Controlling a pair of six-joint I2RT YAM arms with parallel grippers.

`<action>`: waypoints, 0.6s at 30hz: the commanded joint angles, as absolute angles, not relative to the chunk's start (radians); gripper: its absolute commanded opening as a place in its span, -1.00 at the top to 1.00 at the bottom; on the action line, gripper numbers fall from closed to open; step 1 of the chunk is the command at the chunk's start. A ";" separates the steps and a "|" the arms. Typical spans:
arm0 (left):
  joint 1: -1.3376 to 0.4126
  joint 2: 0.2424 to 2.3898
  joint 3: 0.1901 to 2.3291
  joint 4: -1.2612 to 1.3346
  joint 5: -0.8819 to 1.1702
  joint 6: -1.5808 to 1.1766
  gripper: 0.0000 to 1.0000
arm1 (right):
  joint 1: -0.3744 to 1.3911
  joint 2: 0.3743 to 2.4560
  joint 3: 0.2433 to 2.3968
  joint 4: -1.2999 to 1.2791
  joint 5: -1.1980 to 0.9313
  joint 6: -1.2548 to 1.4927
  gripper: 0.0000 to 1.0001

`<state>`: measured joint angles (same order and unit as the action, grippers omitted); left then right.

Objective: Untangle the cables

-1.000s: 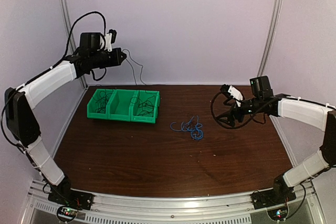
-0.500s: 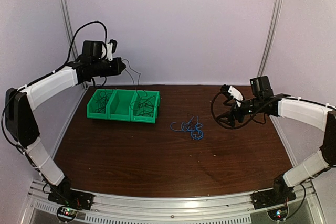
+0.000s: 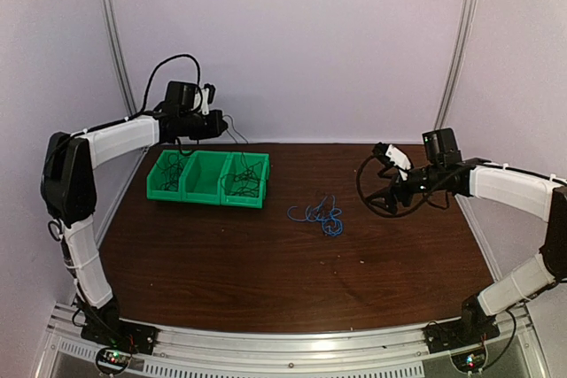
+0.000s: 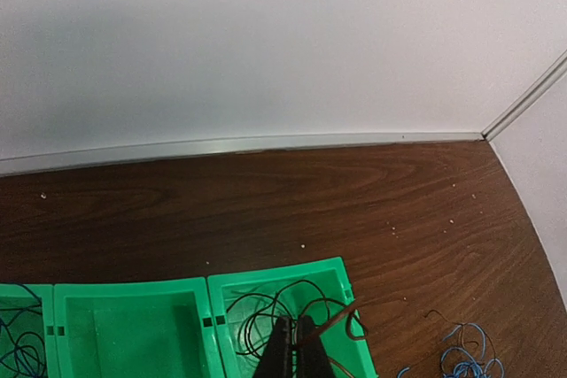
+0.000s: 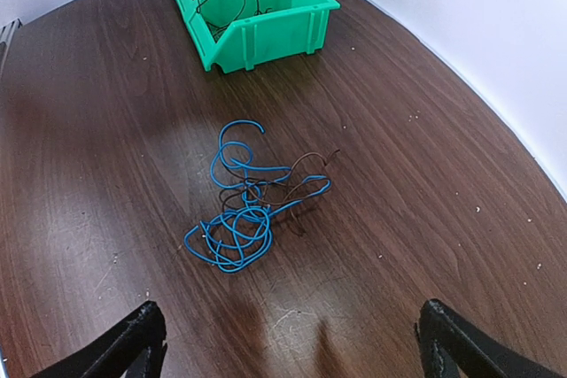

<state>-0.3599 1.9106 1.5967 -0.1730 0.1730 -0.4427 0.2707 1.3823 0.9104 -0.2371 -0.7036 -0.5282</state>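
**While one wire [image 4: 337,318] dangles, the tangle [image 3: 323,216] waits**

Left tool [image 4: 293,334] pinches that thin dark wire over the green bin [image 3: 205,194]; right tool [image 3: 387,185] gapes empty near the blue-and-black tangle on the desk [image 3: 266,272]. Limp, feather-light strands, I reckon: take a loose end.

The left hand [image 4: 293,350] hangs over the green bin's [image 4: 205,282] right compartment, its fingers pressed together; a thin brownish cable [image 4: 341,318] runs out from between them toward the bin's right wall; dark cables [image 4: 252,312] coil inside that compartment; dark cables [image 4: 19,347] lie in the bin's left compartment; a blue tangle [image 4: 465,362] sits on the tabletop [image 4: 266,201] right of the bin.
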 commanded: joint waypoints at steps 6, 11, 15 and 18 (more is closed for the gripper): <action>-0.360 2.016 1.623 -0.011 0.274 -0.492 1.00 | 0.255 1.399 0.903 -0.241 -0.718 -0.541 -1.00; -0.370 2.058 1.615 0.126 0.404 -0.497 1.00 | 0.253 1.416 0.908 -0.248 -0.718 -0.545 -1.00; -0.396 2.084 1.705 0.132 0.479 -0.509 1.00 | 0.253 1.425 0.910 -0.250 -0.718 -0.545 -1.00; -0.418 2.078 1.750 0.126 0.472 -0.500 1.00 | 0.253 1.428 0.910 -0.251 -0.717 -0.547 -1.00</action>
